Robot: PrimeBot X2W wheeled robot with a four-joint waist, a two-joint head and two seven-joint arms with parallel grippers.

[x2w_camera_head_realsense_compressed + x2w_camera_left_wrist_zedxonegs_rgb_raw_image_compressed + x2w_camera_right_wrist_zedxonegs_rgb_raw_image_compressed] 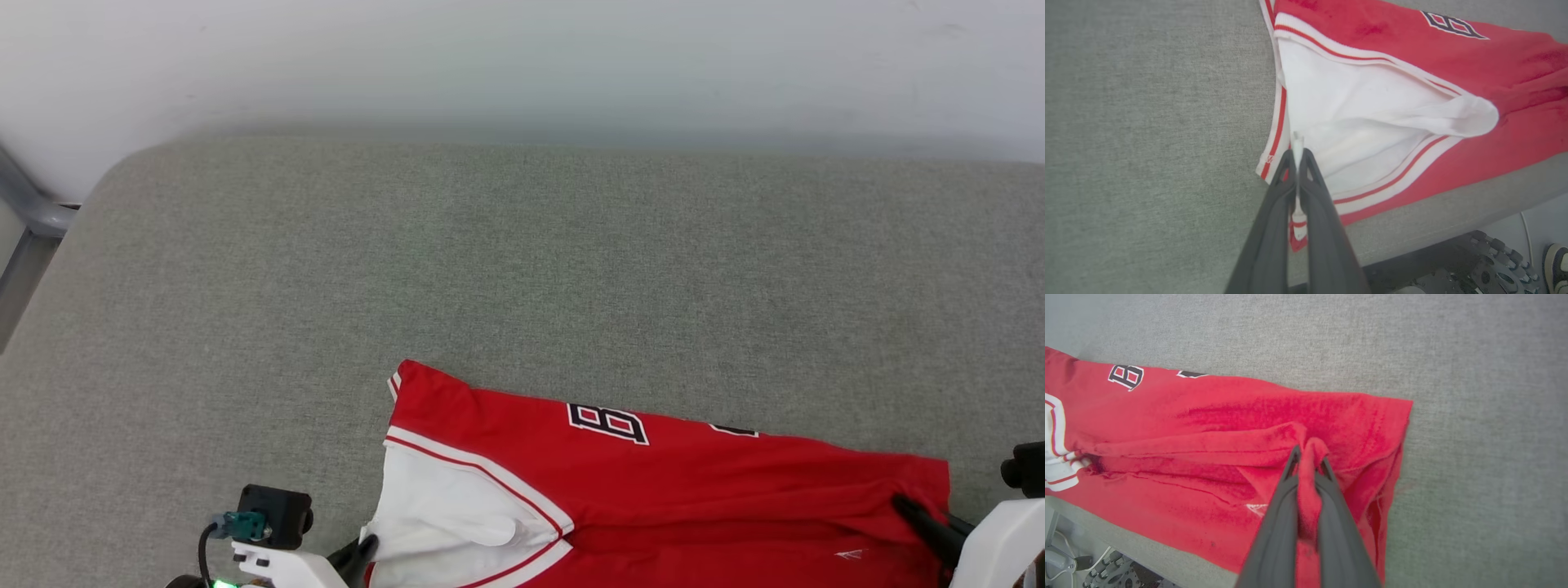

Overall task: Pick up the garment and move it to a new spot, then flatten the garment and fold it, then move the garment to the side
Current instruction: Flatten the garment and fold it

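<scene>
The garment (653, 482), a red jersey T-shirt with a white sleeve and black-white lettering, lies stretched along the near edge of the grey padded table (522, 269). My left gripper (363, 551) is shut on the striped edge of the white sleeve (1355, 106); in the left wrist view the gripper (1297, 157) pinches that trim between its fingers. My right gripper (906, 506) is shut on a bunched fold of red cloth near the garment's right end (1331, 428); the right wrist view has the gripper (1309, 455) with cloth squeezed between both fingers.
A white wall runs behind the table, and a grey metal frame (33, 212) stands at the far left. The robot's wheeled base (1478, 261) and a person's shoe (1555, 261) lie below the table's near edge. Bare grey padding spreads beyond the garment.
</scene>
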